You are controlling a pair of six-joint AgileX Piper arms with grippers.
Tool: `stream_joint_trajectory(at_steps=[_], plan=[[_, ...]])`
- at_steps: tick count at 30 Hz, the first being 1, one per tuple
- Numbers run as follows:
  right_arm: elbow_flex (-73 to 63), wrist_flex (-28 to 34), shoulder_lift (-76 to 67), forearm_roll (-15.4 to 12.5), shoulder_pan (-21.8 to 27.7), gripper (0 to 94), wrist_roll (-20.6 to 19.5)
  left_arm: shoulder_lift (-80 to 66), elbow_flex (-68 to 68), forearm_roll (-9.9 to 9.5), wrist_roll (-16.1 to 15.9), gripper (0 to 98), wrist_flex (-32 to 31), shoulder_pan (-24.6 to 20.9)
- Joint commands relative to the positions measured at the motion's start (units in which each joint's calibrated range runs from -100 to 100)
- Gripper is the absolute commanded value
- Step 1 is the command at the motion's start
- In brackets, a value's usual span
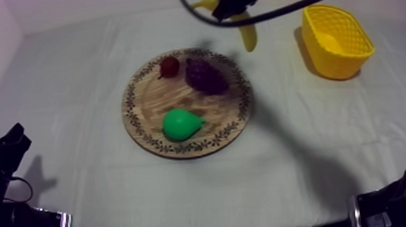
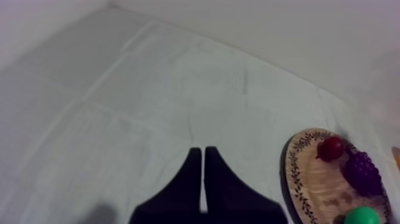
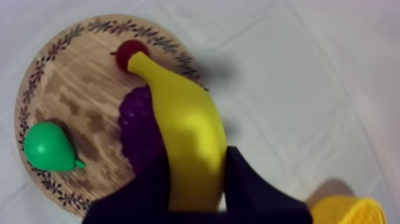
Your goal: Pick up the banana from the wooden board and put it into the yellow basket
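Right gripper point(image 1: 236, 5) clamped on banana point(image 3: 189, 134), held clear above wooden board point(image 1: 187, 102) (pear point(image 1: 180, 124), grapes point(image 1: 205, 75), small red fruit point(image 1: 170, 66) on it). Pick done; banana seemingly short of yellow basket point(image 1: 335, 36). Remaining: carry over, release. Left gripper point(image 2: 202, 173) closed, empty.

I count 1 banana point(image 1: 248, 34), 1 pear point(image 1: 180, 124), 1 bunch of grapes point(image 1: 205, 76) and 1 small red fruit point(image 1: 170, 66). I also see 1 wooden board point(image 1: 155, 97) and 1 yellow basket point(image 1: 329, 62).

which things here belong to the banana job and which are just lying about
Job: banana, held by the right gripper; wooden board; yellow basket.
Lying about: pear, grapes, small red fruit, all on the board.
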Motion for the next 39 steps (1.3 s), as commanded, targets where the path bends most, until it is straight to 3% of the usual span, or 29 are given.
stream_joint_trajectory(at_steps=[1, 11, 19, 31, 39], plan=[[2.10, 0.22, -4.39, 1.21, 1.60, 6.3, -1.94, -0.05, -0.01, -0.03, 0.02, 0.1, 0.00, -0.01], [6.49, -2.68, -12.21, 6.08, 10.32, 6.1, -7.32, -0.05, -0.01, -0.03, 0.02, 0.1, 0.00, -0.01], [9.76, -7.15, -11.80, 8.30, 17.88, 6.0, -10.71, -0.05, -0.01, -0.03, 0.02, 0.1, 0.00, -0.01], [14.45, -14.18, -5.05, 9.85, 24.26, 5.7, -12.73, -0.05, -0.01, -0.03, 0.02, 0.1, 0.00, -0.01], [13.40, -16.31, 2.48, 7.66, 25.61, 6.8, -10.50, -0.05, -0.01, -0.03, 0.02, 0.1, 0.00, -0.01]])
